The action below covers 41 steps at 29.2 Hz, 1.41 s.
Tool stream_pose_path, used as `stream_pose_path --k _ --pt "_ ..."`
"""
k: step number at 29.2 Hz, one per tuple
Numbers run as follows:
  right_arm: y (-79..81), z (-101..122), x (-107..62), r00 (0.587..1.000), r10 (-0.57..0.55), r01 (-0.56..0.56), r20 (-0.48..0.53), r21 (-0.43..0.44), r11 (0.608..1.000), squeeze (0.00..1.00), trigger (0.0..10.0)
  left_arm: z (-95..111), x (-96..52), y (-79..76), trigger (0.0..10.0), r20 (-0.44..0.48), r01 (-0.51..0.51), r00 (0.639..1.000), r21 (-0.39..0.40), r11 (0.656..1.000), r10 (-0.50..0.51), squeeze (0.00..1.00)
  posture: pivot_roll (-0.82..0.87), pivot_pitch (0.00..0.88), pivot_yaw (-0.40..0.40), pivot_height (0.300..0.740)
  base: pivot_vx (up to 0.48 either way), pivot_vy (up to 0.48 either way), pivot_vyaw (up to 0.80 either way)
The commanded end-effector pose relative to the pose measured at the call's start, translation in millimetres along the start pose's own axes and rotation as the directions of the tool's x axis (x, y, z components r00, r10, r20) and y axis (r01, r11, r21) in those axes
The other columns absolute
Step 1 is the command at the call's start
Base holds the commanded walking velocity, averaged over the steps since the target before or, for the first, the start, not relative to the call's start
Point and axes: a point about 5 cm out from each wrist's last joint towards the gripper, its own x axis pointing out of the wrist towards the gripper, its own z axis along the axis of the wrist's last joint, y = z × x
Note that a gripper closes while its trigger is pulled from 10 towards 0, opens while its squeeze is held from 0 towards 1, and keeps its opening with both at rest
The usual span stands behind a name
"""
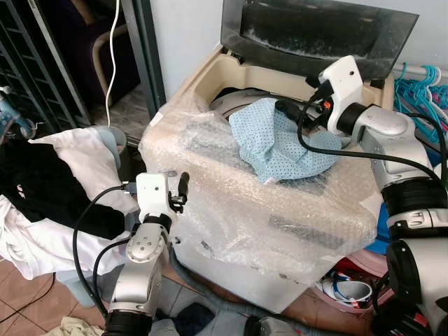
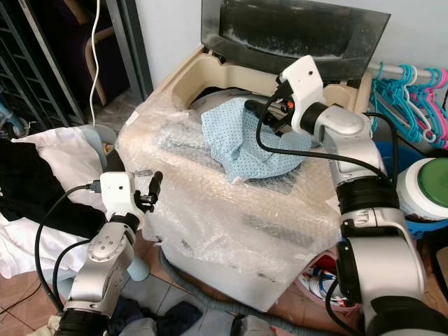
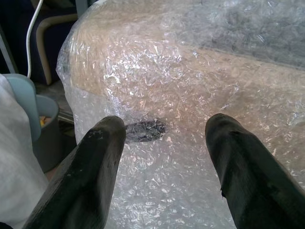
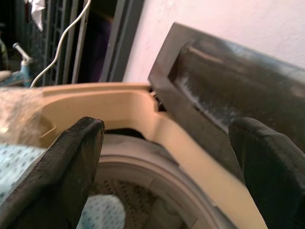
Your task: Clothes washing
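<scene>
Soft, light blue dotted cloth (image 1: 280, 140) draped over the washing machine's (image 1: 210, 73) drum rim; right gripper (image 1: 290, 108) spread above it, left gripper (image 1: 183, 187) spread, bunched fold looked easiest to pinch

Crinkly glossy bubble wrap (image 1: 280, 210), seemingly plastic

Both eye views look down from the head at the washing machine (image 1: 280, 210) – each wrist view sits close against it.
</scene>
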Motion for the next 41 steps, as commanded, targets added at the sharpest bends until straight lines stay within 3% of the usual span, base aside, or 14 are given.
stream_pose_path --k 1,3,4,6,13,17,22,27,30,33,38,39,40,41 --pt "-8.1 22.6 1.1 0.993 -0.061 0.062 0.105 -0.012 0.998 1.0 10.0 0.2 -0.6 -2.0 10.0 -0.002 0.0 1.0 -0.001 1.0 0.0 0.0 -0.05 0.019 0.007 0.74 0.0 0.0 0.0" --pt "-10.4 36.0 0.4 0.982 -0.077 0.079 0.175 -0.003 0.997 0.93 10.0 -0.6 -0.9 -2.6 10.0 -0.005 0.001 1.0 -0.003 1.0 -0.001 0.0 -0.05 0.02 0.004 0.74 0.0 0.0 0.0" --pt "-10.9 44.0 -2.7 0.974 -0.08 0.087 0.213 -0.024 0.996 0.19 10.0 -0.8 -1.2 -2.7 10.0 -0.005 0.001 1.0 -0.004 1.0 -0.001 0.0 -0.05 0.021 0.001 0.74 0.0 0.0 0.0" --pt "-9.5 50.5 -9.2 0.964 -0.091 0.116 0.249 -0.089 0.989 0.0 10.0 -1.4 -1.8 -2.4 10.0 -0.007 -0.002 1.0 -0.009 1.0 0.002 0.0 -0.06 0.023 -0.003 0.74 0.0 0.0 0.0" --pt "13.2 30.3 -48.5 0.948 -0.178 0.198 0.262 -0.051 0.979 0.0 10.0 -4.0 -4.3 -0.1 10.0 -0.019 -0.013 1.0 -0.02 1.0 0.013 0.0 -0.07 0.027 0.005 0.74 0.0 0.0 0.0" --pt "46.3 25.2 -57.9 0.968 0.166 -0.186 0.187 0.096 0.978 0.0 10.0 -4.8 -3.7 0.1 10.0 -0.026 0.002 1.0 -0.015 1.0 -0.003 0.0 -0.08 0.028 0.019 0.74 0.0 0.0 0.0" --pt "73.0 15.1 -88.1 0.837 0.542 -0.547 0.078 0.096 0.831 0.0 10.0 -3.6 -0.1 -3.5 10.0 -0.019 0.021 1.0 -0.011 1.0 -0.021 0.0 -0.09 0.027 0.016 0.74 0.0 0.0 0.0" --pt "83.6 11.7 -96.2 0.774 0.632 -0.63 0.045 0.165 0.759 0.0 10.0 -3.3 -0.5 -2.9 10.0 -0.017 0.013 1.0 -0.011 1.0 -0.014 0.0 -0.08 0.027 0.012 0.74 0.0 0.0 0.0" --pt "85.8 -4.4 -91.3 0.807 0.59 -0.58 -0.025 0.158 0.799 0.0 10.0 -2.5 -2.0 -1.1 10.0 -0.014 0.001 1.0 -0.013 1.0 -0.001 0.0 -0.06 0.028 0.01 0.74 0.0 0.0 0.0" --pt "76.0 -19.0 -66.2 0.98 0.194 -0.191 -0.035 0.078 0.978 0.0 10.0 -2.9 -3.8 4.1 10.0 -0.016 -0.027 1.0 -0.008 1.0 0.027 0.0 -0.07 0.029 0.011 0.74 0.0 0.0 0.0" --pt "91.0 -33.3 -78.3 0.997 -0.08 0.083 -0.022 0.177 0.981 0.15 10.0 -2.0 -3.1 2.9 10.0 -0.012 -0.028 1.0 -0.001 1.0 0.028 0.0 -0.07 0.029 0.016 0.74 0.0 0.0 0.0" --pt "94.9 -36.4 -81.9 0.995 -0.1 0.103 -0.031 0.158 0.982 0.62 10.0 -1.6 -2.8 2.1 10.0 -0.011 -0.021 1.0 -0.001 1.0 0.021 0.0 -0.07 0.031 0.019 0.74 0.0 0.0 0.0" --pt "98.8 -39.2 -84.9 0.993 -0.116 0.12 -0.038 0.129 0.984 0.62 10.0 -1.3 -2.4 1.4 10.0 -0.01 -0.013 1.0 0.0 1.0 0.013 0.0 -0.07 0.032 0.02 0.74 0.0 0.0 0.0" --pt "99.6 -40.4 -85.6 0.989 -0.144 0.148 -0.04 0.127 0.981 0.37 10.0 -1.4 -2.4 2.0 10.0 -0.013 -0.014 1.0 0.0 1.0 0.014 0.0 -0.07 0.034 0.023 0.74 0.0 0.0 0.0"
